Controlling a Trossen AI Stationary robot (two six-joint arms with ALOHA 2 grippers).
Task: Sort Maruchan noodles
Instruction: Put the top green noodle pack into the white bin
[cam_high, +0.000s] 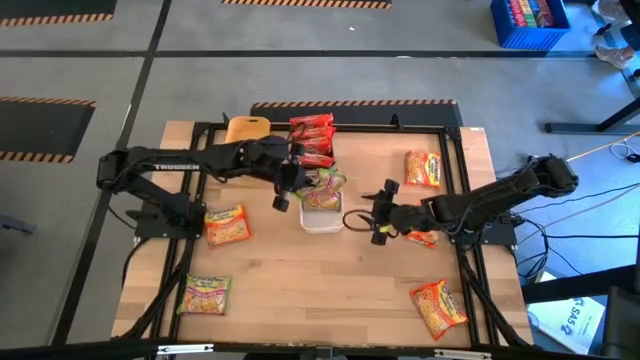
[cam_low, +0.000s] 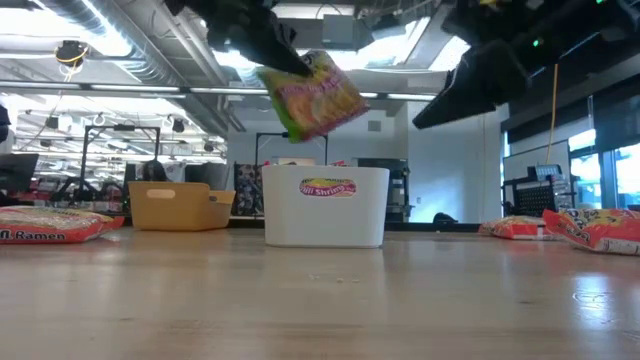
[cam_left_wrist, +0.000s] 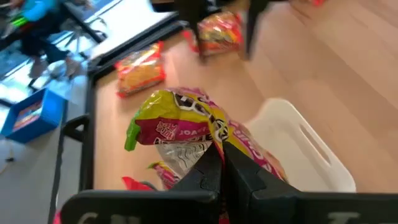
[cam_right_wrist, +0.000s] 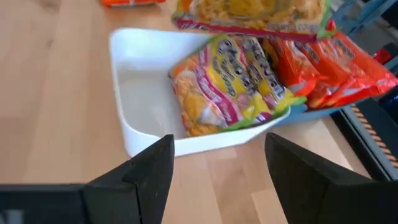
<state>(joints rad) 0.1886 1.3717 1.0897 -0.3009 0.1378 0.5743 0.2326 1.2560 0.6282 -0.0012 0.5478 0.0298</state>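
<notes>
The left hand (cam_high: 290, 185) is clamped on the edge of a green-pink noodle packet (cam_low: 312, 95), holding it tilted in the air above the white tray (cam_low: 325, 205), where another green-pink packet (cam_right_wrist: 233, 84) already lies. The right hand (cam_high: 375, 212) is moving just beside the tray, fingers apart and empty. The packet looks light, crinkly and slippery, its noodle block brittle; a pinch on the sealed edge seems safest.

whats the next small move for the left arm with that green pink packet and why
Probably lower it a little and open the fingers. The left gripper is shut on the green-pink packet, which hangs above the white tray; one matching packet already lies inside. The right gripper is moving, part open, beside the tray.
</notes>
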